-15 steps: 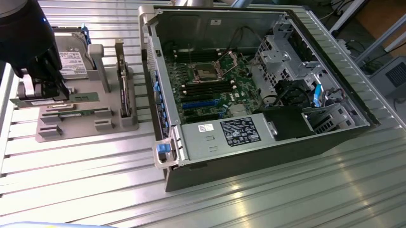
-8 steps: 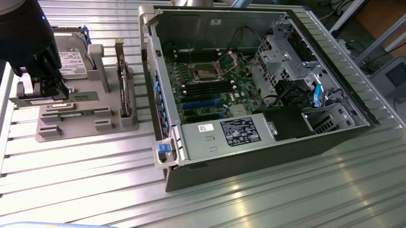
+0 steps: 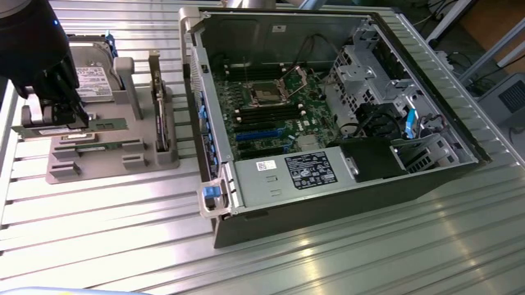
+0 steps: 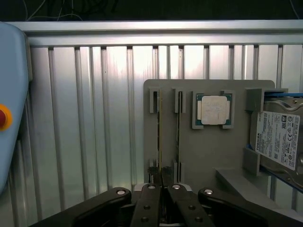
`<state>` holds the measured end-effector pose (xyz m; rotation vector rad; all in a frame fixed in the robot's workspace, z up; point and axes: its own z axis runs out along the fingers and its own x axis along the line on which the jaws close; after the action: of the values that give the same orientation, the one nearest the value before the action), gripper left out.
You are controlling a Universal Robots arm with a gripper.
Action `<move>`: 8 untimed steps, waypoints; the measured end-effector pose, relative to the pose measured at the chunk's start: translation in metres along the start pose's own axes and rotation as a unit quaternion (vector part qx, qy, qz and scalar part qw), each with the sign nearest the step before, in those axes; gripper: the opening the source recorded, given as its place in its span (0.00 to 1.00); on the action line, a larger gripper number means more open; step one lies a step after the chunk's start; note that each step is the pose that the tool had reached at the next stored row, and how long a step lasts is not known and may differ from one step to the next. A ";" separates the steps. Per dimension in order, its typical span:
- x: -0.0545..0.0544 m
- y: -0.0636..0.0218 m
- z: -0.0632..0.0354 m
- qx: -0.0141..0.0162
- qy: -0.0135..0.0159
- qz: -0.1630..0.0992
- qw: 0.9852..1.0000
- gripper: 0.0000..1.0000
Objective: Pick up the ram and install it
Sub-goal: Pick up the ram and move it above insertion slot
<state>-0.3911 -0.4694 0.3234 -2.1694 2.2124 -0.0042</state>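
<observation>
The gripper (image 3: 64, 120) is over the far end of the gray holder (image 3: 107, 166), the end away from the open case (image 3: 328, 203). Its black fingers (image 4: 154, 189) are squeezed tight on the ram (image 3: 102, 125). They pinch the thin green stick by its flat sides, most likely because that is the only way to grab something so thin.

The ram is held in the air above the holder. It has come up out of the slot. It is not in the case.

A second stick (image 3: 82, 148) stands in the next slot. A square silver chip (image 4: 213, 109) lies flat in its own pocket in the holder. A tall dark card (image 3: 155, 104) stands at the holder's side near the case. Each part has its own place, so nothing slides around.

A drive (image 4: 279, 137) leans at the back of the holder, and its white label reads TOSHIBA. The rest of that label is too small to read. So is the black sticker (image 3: 310, 171) inside the case.
</observation>
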 end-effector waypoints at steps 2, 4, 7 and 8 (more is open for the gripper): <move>0.000 0.0000 -0.0003 0.000 0.000 0.000 1.000 0.12; 0.000 0.0000 -0.0005 0.000 0.000 0.000 1.000 0.12; 0.000 0.0000 -0.0010 0.000 0.000 0.000 1.000 0.12; 0.000 0.0000 -0.0011 0.000 0.000 0.000 1.000 0.12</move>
<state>-0.3911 -0.4694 0.3245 -2.1694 2.2123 -0.0042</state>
